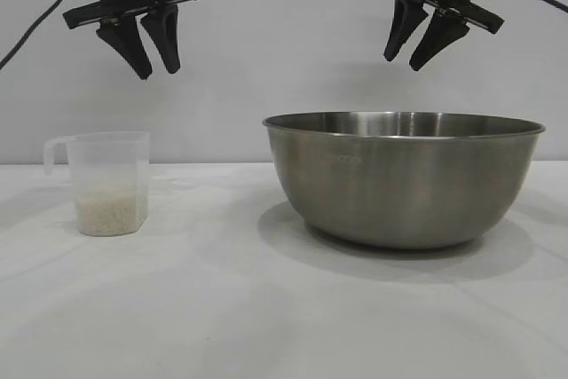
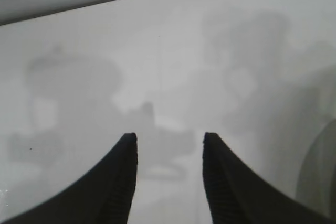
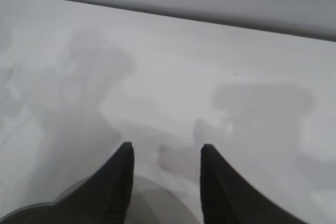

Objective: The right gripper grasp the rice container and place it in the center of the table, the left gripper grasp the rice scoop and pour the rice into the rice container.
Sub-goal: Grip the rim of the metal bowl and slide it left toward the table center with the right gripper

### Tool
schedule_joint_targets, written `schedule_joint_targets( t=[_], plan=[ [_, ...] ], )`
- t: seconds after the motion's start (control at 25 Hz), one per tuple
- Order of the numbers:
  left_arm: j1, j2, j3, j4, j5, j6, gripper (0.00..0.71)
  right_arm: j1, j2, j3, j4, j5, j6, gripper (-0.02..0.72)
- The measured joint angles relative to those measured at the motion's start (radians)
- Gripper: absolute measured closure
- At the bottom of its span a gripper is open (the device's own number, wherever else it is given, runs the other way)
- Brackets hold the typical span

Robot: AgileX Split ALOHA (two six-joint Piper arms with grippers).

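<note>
Taking the rice container as the landmark, nearest the camera lies only bare table, in front of the bowl. The container itself, a large round steel bowl, is seen resting on the table toward the right side, not at the centre, with nothing gripping it. It is judged rigid and fairly light for its size, but its brushed wall is smooth and curved, so a pinch on the side would likely slip; the rolled rim is the better hold, one finger inside and one outside. From there it may slide more readily than lift level.

Well apart from the container, to its left and at about the same depth, the rice scoop is seen standing upright, with the rice filling roughly its lower third. The thin clear plastic is judged light, slightly flexible and easily tipped; the loop handle, on the side facing away from the container, or the squarish walls offer a hold, and a gentle squeeze is advised.

Farther back and high above the container's rim, the right gripper is seen with fingers spread and empty. Above the scoop, far to the container's left, the left gripper hangs likewise parted, holding nothing.
</note>
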Motion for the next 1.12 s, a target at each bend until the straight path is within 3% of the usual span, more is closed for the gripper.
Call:
schedule_joint_targets(
  t=[0.44,0.84,1.12],
  plan=[
    [0.0,0.0,0.0,0.0,0.0,0.0,0.45,0.0,0.0,0.0,0.0,0.003,0.0,0.445],
    [0.0,0.0,0.0,0.0,0.002,0.0,0.45,-0.036,-0.062,0.006,-0.052,0.165,0.01,0.445],
    [0.0,0.0,0.0,0.003,0.004,0.0,0.45,-0.056,-0.179,0.056,-0.105,0.186,0.028,0.445]
  ],
)
